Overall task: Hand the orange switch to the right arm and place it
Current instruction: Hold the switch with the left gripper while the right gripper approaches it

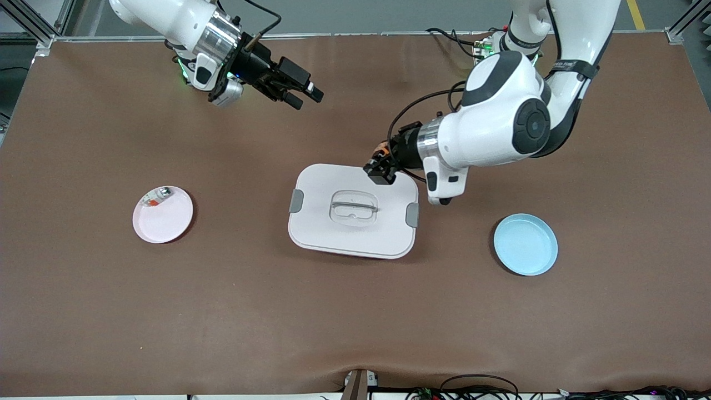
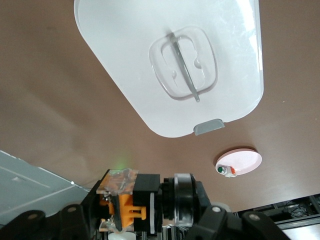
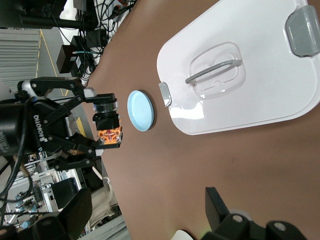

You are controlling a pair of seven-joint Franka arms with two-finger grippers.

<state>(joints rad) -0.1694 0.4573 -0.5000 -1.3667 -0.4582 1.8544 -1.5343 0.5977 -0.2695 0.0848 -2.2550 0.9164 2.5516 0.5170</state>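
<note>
Right now I see the left end effector (image 1: 381,172) clamped on the orange switch (image 2: 137,202), holding it in the air over the edge of the white lidded box (image 1: 333,233) that faces the robot bases. On the left wrist view the switch sits crosswise between the black fingers (image 2: 75,220), its orange band and clear-topped end showing. The right end effector (image 1: 303,94) hangs above bare counter (image 1: 355,322) toward the right arm's end, fingers spread wide with nothing between them; its wrist view looks at the left one and the switch. A pink plate (image 1: 166,222) carrying a small white-grey piece (image 1: 157,197) lies toward the right arm's end, and a blue plate (image 1: 525,244) toward the left arm's end.
</note>
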